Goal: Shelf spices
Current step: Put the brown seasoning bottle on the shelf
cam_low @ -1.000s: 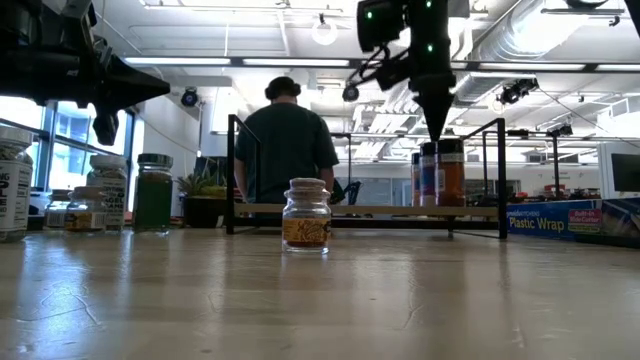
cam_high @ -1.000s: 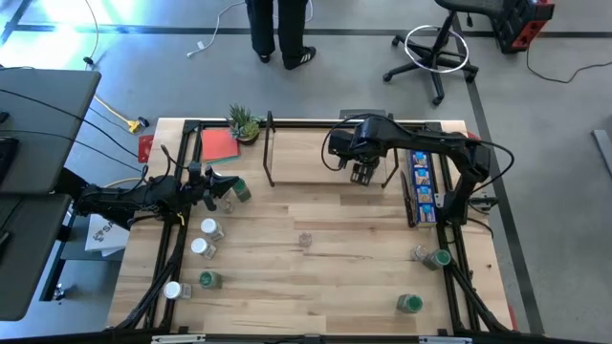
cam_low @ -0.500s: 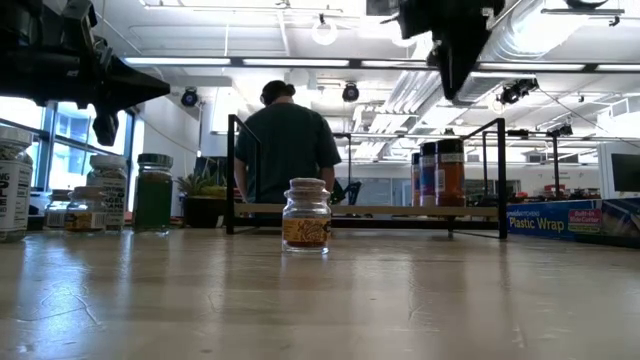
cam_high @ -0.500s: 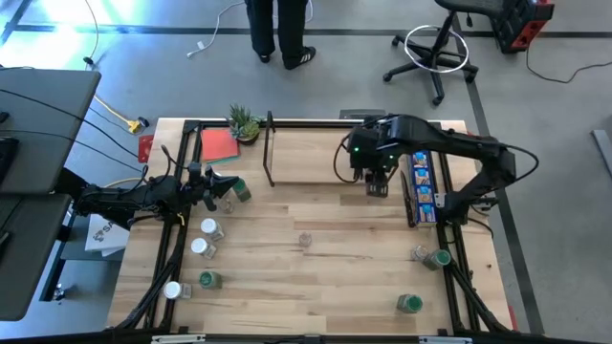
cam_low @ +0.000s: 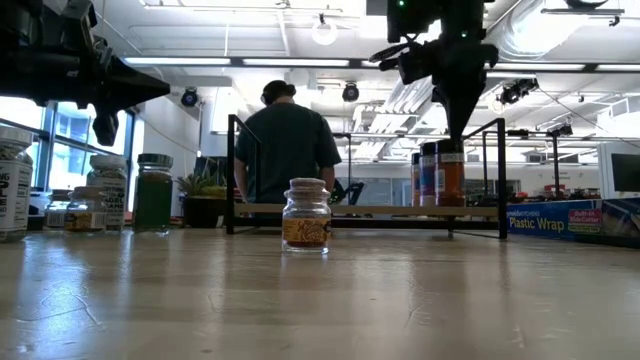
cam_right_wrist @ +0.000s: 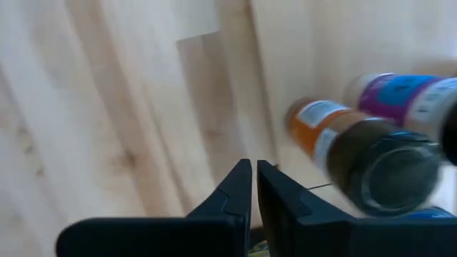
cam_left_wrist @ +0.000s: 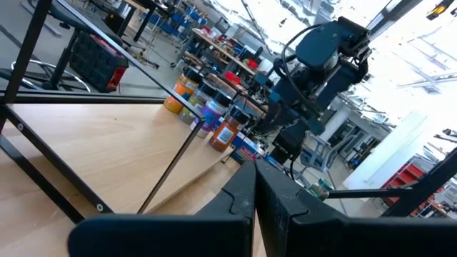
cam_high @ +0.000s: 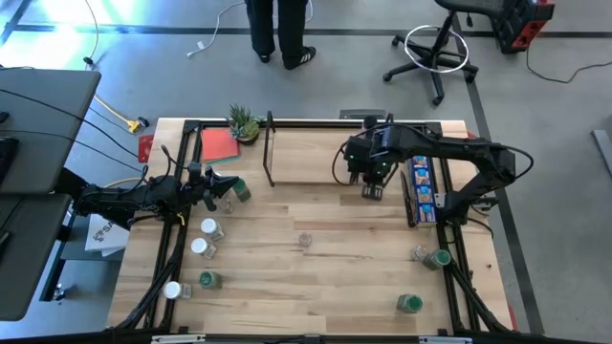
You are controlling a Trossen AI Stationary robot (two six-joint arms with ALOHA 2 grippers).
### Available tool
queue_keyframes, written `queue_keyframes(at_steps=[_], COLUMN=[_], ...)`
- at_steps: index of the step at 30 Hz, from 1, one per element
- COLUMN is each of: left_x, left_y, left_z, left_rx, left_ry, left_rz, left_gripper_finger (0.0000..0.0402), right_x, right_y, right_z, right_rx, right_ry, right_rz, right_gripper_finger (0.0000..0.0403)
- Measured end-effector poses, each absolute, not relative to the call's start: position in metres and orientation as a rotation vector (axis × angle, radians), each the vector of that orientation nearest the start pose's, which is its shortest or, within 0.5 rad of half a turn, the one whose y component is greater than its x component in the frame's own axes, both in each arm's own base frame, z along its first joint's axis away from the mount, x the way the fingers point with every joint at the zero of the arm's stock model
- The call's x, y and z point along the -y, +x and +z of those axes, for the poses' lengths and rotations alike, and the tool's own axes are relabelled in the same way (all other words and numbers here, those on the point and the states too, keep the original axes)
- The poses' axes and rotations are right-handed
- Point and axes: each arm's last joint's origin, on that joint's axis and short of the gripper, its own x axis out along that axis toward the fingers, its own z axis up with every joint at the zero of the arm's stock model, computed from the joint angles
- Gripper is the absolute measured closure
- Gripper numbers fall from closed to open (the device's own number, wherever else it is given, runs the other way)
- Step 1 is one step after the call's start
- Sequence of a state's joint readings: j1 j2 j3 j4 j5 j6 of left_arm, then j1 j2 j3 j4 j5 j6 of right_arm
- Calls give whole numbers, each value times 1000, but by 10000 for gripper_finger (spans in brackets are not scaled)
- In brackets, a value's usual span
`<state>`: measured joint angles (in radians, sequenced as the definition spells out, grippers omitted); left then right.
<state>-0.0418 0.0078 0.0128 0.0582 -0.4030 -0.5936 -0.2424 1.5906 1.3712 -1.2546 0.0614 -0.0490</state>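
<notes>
While cylindrical jars line the wooden shelf, the right gripper (fingers pressed together, empty) hangs above.

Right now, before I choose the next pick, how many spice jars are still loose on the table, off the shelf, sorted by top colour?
Green-topped jars: 4
White-topped jars: 3
Clear-topped jars: 2
Total: 9 (there may be another small one, hard to make out, by the left arm)

Grey floor — swivel chair, person standing — bright windows.
</notes>
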Motion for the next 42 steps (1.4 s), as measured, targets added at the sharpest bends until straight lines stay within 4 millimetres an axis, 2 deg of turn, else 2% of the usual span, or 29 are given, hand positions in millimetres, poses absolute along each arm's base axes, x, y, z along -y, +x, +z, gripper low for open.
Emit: queue_keyframes(at_steps=[6, 9, 12, 17, 23, 27, 31, 35, 38, 42], left_x=[-7, -7, -7, -8, -10, -13, -9, -3, 0, 6], left_y=[95, 95, 95, 95, 91, 89, 92, 104, 124, 163], left_z=[173, 173, 173, 178, 193, 195, 214, 245, 266, 281], left_rx=[169, 172, 179, 233, 445, 522, 401, 158, -9, -192], left_ry=[-609, -624, -645, -675, -899, -931, -924, -854, -783, -706], left_rz=[331, 331, 328, 319, 299, 388, 274, 240, 266, 297], left_gripper_finger=[400, 400, 400, 400, 400, 401, 401, 401, 401, 401], right_x=[72, 67, 55, 28, 0, -14, -19, -20, -18, -14], right_y=[278, 280, 284, 288, 287, 279, 261, 239, 223, 207], right_z=[277, 286, 304, 334, 349, 357, 374, 391, 400, 406], right_rx=[-1469, -1453, -1380, -1170, -993, -907, -785, -657, -611, -631], right_ry=[92, 153, 203, 263, 356, 426, 528, 571, 550, 430], right_rz=[-299, -277, -243, -287, -421, -509, -598, -678, -696, -690], right_gripper_finger=[386, 386, 386, 386, 386, 386, 386, 386, 386, 386])
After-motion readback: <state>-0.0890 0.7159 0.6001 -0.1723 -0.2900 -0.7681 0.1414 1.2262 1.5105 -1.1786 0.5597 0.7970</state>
